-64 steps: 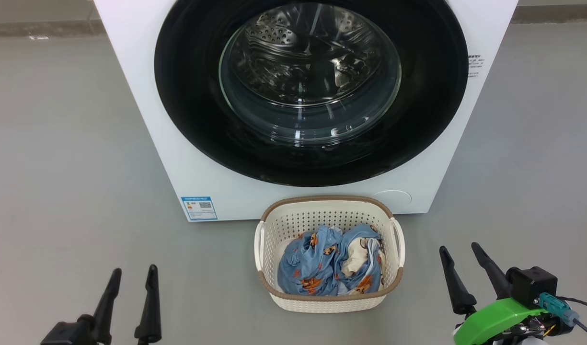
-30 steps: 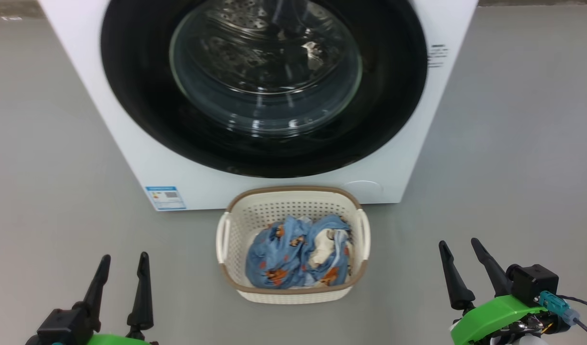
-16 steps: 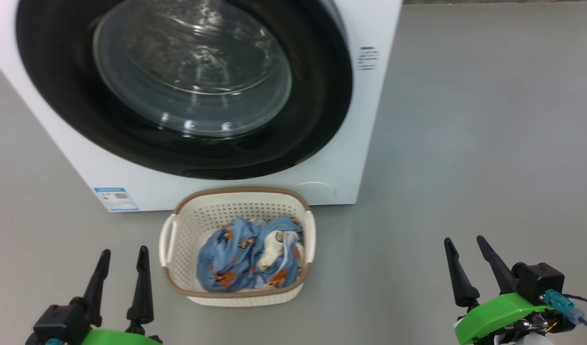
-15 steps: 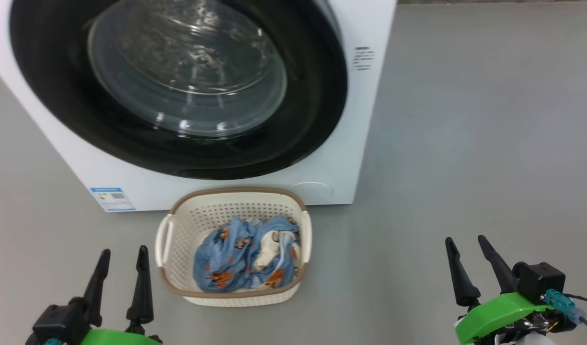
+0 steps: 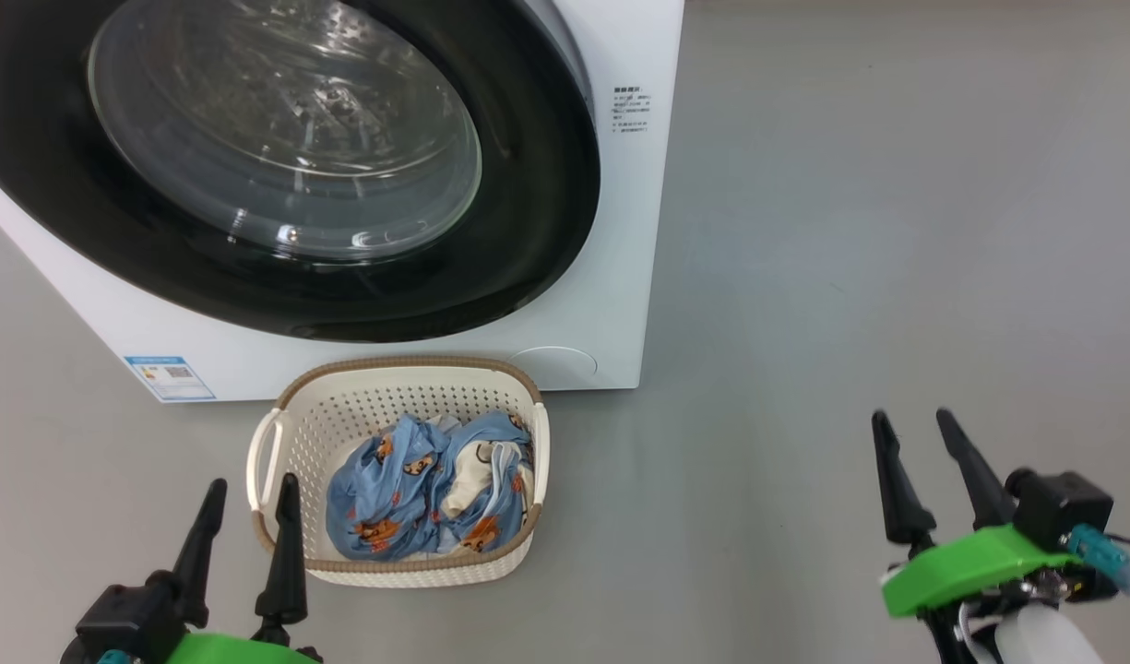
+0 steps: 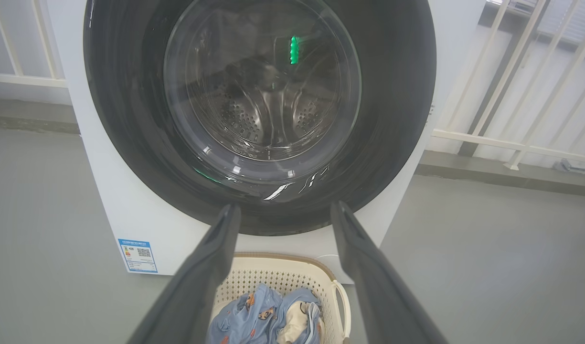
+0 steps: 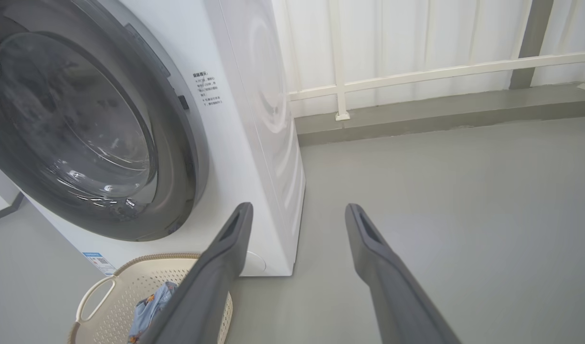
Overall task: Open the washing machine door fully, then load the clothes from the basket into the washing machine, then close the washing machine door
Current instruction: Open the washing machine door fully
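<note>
Since the earlier frames the head camera has swung to the right, so the washing machine now fills the upper left of the head view, and the right gripper stands slightly higher in that view. Head view: the washing machine door lies shut against the machine front. The basket stands on the grey floor just in front of the machine, below the door, and the clothes lie bundled inside it. The left gripper hangs in front of the basket with jaws released and nothing between them. The right gripper, well to the right of the machine, is likewise released and empty. Left wrist view: the spread fingers point at the lower door rim, with the basket and clothes beneath them. Right wrist view: the spread fingers point past the machine's right front corner at bare floor, with the basket at the lower left.
</note>
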Controlling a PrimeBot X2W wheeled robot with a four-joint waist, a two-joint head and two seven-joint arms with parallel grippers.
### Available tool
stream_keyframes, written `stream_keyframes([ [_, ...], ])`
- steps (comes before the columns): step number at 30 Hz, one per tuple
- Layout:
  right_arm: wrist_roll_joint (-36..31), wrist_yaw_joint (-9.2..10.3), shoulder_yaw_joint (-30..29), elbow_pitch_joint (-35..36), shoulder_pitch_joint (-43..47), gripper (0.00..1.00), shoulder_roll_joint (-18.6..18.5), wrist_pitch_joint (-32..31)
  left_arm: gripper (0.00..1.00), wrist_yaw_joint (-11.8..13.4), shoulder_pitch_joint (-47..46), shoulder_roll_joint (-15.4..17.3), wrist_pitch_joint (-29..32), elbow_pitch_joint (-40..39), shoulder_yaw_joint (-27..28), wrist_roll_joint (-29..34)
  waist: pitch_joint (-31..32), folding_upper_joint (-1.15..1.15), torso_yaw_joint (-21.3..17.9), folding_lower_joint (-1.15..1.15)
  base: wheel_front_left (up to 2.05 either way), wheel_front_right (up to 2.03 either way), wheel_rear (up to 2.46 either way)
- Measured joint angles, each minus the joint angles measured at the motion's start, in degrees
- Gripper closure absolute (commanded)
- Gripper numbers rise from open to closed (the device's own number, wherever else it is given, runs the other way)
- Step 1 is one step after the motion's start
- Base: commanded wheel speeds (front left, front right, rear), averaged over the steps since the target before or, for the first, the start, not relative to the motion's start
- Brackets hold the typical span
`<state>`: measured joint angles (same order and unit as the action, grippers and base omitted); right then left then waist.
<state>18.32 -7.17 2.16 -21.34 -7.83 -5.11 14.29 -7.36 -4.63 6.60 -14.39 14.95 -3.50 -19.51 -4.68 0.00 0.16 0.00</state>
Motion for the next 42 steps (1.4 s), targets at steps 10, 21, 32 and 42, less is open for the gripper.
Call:
stream_keyframes([
  [10, 14.78, 0.00, 0.49, 3.72, -8.73, 1.00, 0.88, 0.02, 0.00, 0.00, 0.00, -0.76, 0.00, -0.40, -0.58, -0.12, -0.29, 0.00, 0.80, 0.00, 0.00, 0.00, 0.00],
  [21, 49.25, 0.00, 9.16, 10.94, -19.40, 1.00, -6.61, 0.26, 0.00, 0.00, -2.01, -1.43, 0.00, -1.21, -1.81, -0.73, -3.15, 0.00, 3.23, 0.00, 0.00, 0.00, 0.00],
  [32, 68.96, 0.00, 17.13, 10.95, -33.35, 1.00, -16.38, -6.44, 0.00, 0.00, -6.39, -2.10, 0.00, -1.97, -4.43, -1.70, -8.94, 0.00, 6.07, 0.01, 0.00, 0.00, 0.00],
  [42, 79.66, 0.01, 15.64, 4.14, -41.02, 1.00, -18.94, -28.17, 0.00, 0.00, -10.54, -3.27, -0.01, -2.10, -6.93, -3.24, -14.83, 0.00, 10.67, 0.01, 0.00, 0.00, 0.00],
])
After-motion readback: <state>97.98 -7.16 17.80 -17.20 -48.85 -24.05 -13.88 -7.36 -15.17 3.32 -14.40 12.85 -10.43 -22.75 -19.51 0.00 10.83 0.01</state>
